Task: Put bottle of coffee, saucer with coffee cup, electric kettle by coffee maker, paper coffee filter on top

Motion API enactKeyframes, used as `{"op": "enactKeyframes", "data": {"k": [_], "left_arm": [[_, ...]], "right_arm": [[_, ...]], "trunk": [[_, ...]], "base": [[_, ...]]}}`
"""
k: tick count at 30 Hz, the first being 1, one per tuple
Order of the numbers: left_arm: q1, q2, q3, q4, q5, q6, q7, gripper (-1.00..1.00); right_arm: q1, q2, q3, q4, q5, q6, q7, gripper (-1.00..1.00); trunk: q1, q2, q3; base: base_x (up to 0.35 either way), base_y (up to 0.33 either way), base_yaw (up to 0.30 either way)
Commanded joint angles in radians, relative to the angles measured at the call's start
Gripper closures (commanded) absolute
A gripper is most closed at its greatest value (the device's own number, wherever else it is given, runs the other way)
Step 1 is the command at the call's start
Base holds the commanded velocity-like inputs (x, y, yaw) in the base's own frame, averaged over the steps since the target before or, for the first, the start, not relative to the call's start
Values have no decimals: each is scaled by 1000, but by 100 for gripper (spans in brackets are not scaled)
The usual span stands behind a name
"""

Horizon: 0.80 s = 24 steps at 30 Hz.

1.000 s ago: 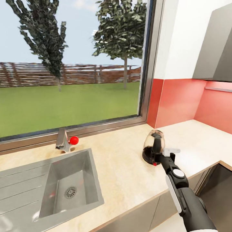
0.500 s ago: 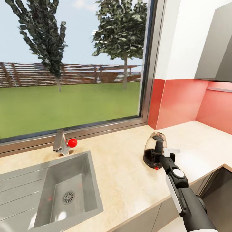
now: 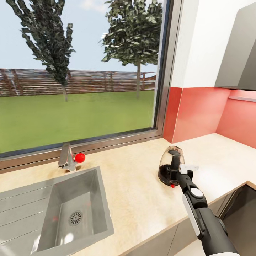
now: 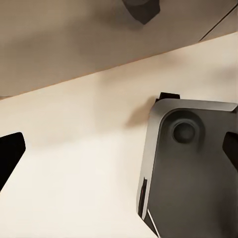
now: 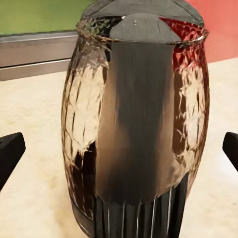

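The electric kettle (image 3: 170,164), clear glass with a black base and a small red switch, stands on the kitchen countertop (image 3: 135,185) right of the sink. My right gripper (image 3: 177,170) is at its black handle, and in the right wrist view the right gripper (image 5: 119,151) is open, its fingertips (image 5: 10,153) spread wide to either side of the kettle (image 5: 139,124). The left gripper (image 4: 119,153) is open too, hanging over pale floor with nothing between its fingers.
The grey steel sink (image 3: 53,202) with a faucet (image 3: 67,156) and red knob lies at the left. A large window runs behind the counter. A red backsplash (image 3: 199,110) and grey hood (image 3: 238,53) are at the right. The counter ends at a dark recess (image 3: 241,199).
The view moved slightly closer to the counter early on, then held. The kettle and right gripper keep the same places relative to each other.
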Motion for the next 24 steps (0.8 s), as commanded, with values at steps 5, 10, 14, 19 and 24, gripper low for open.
{"op": "enactKeyframes", "data": {"k": [5,10,14,19,24], "left_arm": [[-1,0,7,1,-10,-4,3,-100],[-1,0,7,1,-10,-4,3,-100],[-1,0,7,1,-10,-4,3,-100],[-1,0,7,1,-10,-4,3,-100],[-1,0,7,1,-10,-5,3,-100]], "right_arm": [[-1,-1,1,0,-1,0,-4,-100],[-1,-1,1,7,-1,-1,-4,-100],[-1,-1,1,16,-1,-1,-4,-100],[-1,0,0,20,-1,-1,-4,-100],[-1,0,-3,51,-2,-2,-4,100]], "trunk": [[1,-2,-2],[1,-2,-2],[1,-2,-2],[1,-2,-2],[1,-2,-2]], "base": [[0,0,0],[107,0,0],[47,0,0],[2,0,0],[0,0,0]]}}
